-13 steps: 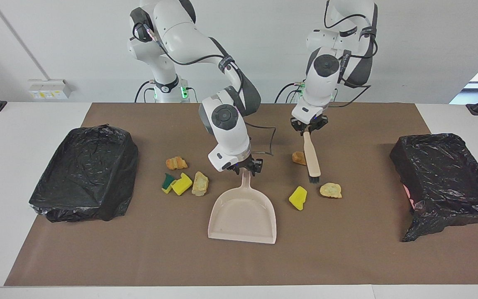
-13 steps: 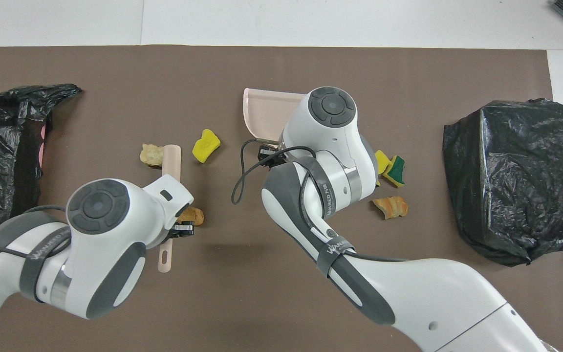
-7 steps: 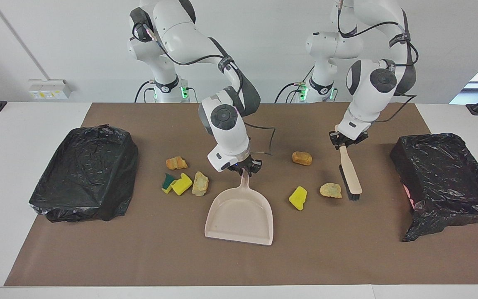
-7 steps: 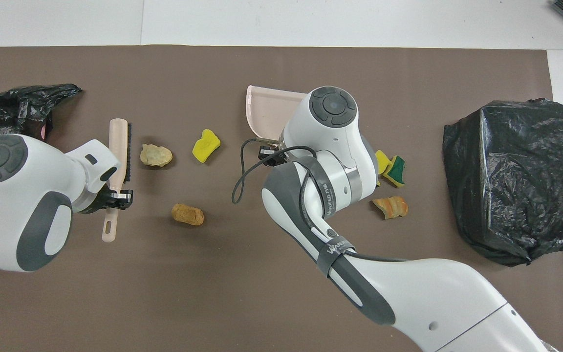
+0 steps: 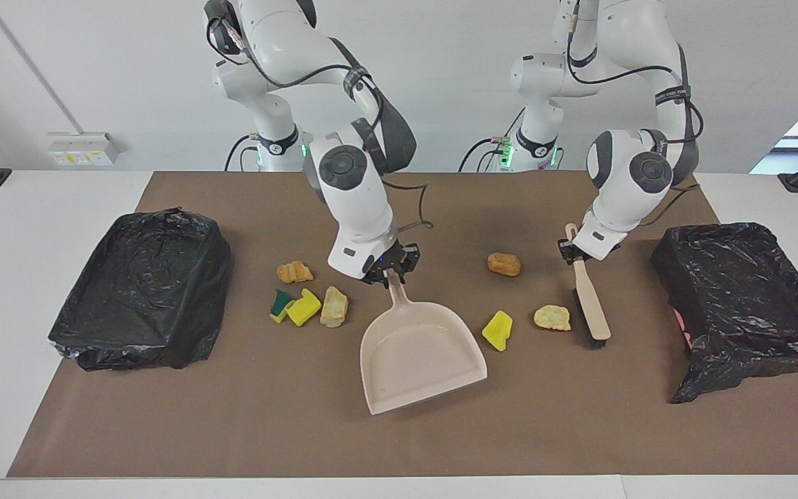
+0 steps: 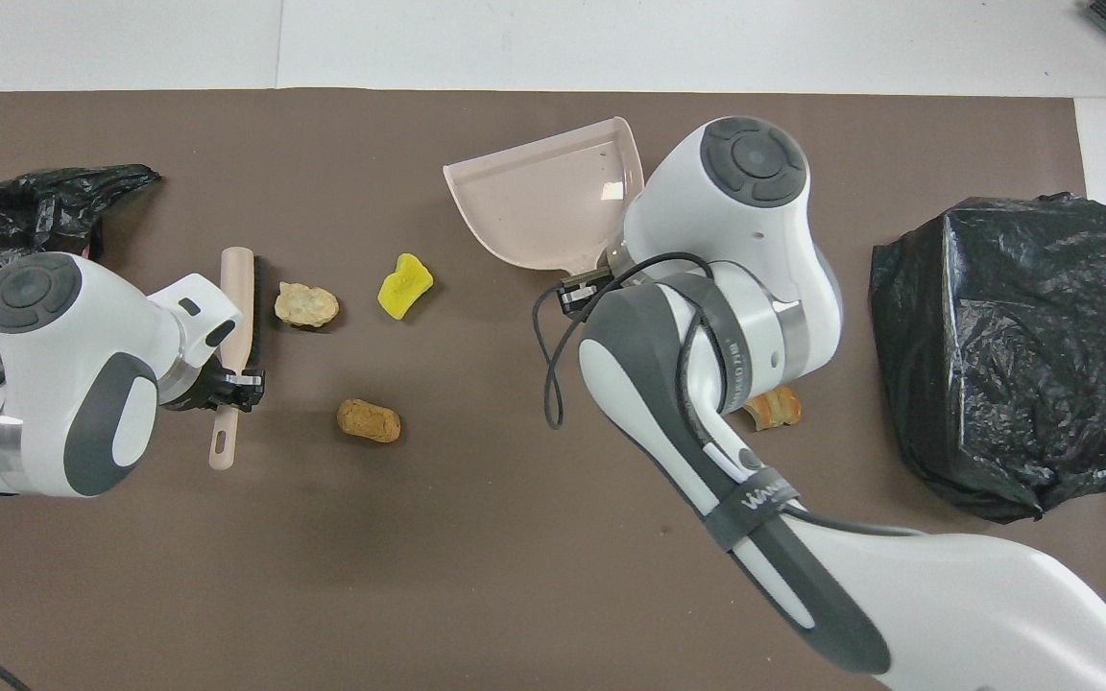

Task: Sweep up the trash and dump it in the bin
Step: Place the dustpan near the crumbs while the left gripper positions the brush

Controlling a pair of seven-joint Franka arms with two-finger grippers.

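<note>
Facing view gives you the left gripper (image 5: 577, 253) clamped on the handle of the brush (image 5: 591, 308), whose bristle end rests on the brown mat (image 5: 579, 416) just beside a beige scrap (image 5: 552, 317). Your right gripper (image 5: 390, 270) is clamped on the handle of the pink dustpan (image 5: 421, 355); the pan's open mouth is turned toward the left arm's end of the table and toward the edge of the mat farthest from the robots. Between pan and brush you have a bright yellow scrap (image 5: 497, 330) close to the pan's side wall, then the beige one, and an orange-brown scrap (image 5: 503, 263) nearer to the robots than both. Toward the right arm's end, beside the dustpan handle, lie a beige scrap (image 5: 334, 306), a yellow scrap (image 5: 303, 307) touching a green-backed one (image 5: 279, 303), and an orange scrap (image 5: 294, 272) nearer to the robots. From overhead, the brush (image 6: 234, 317) lies alongside the beige scrap (image 6: 306, 305), and the right arm hides most of the other cluster. Black-bagged bins stand at each end of the mat: one (image 5: 745, 298) at the left arm's end, one (image 5: 143, 287) at the right arm's.
</note>
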